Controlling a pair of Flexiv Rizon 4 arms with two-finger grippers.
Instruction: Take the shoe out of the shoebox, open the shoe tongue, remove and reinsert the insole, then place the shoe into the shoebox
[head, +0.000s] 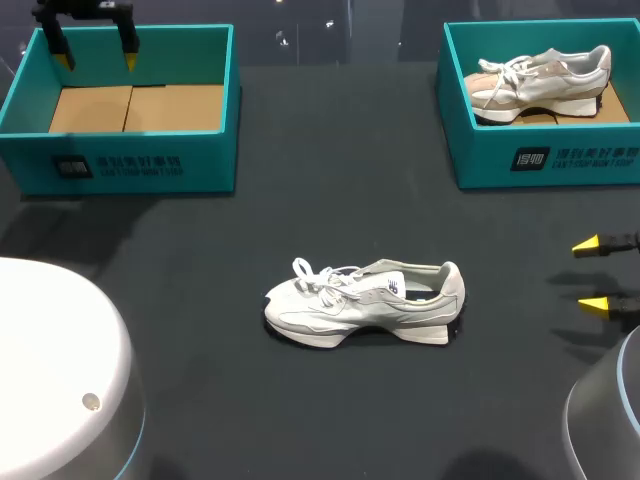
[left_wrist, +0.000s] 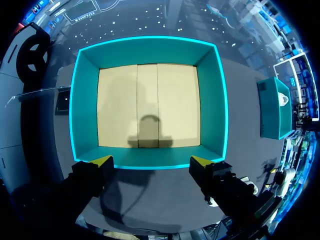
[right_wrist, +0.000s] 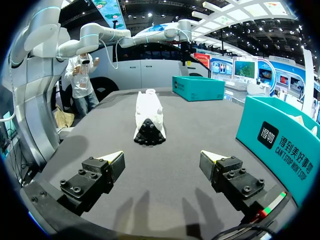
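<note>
Grey-white mesh sneaker (head: 365, 300) is out; opening the tongue (head: 392, 287) looks next. Right hand (head: 590, 273) near it, left hand (head: 97, 58) well apart: both spread, empty.

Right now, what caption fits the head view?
White shoe upright mid-table; open left tool above the empty shoebox, open right tool aside.

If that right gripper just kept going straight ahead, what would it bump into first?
Probably the shoe: it lies straight ahead of the right gripper, heel end nearest, with only bare table between them.
</note>
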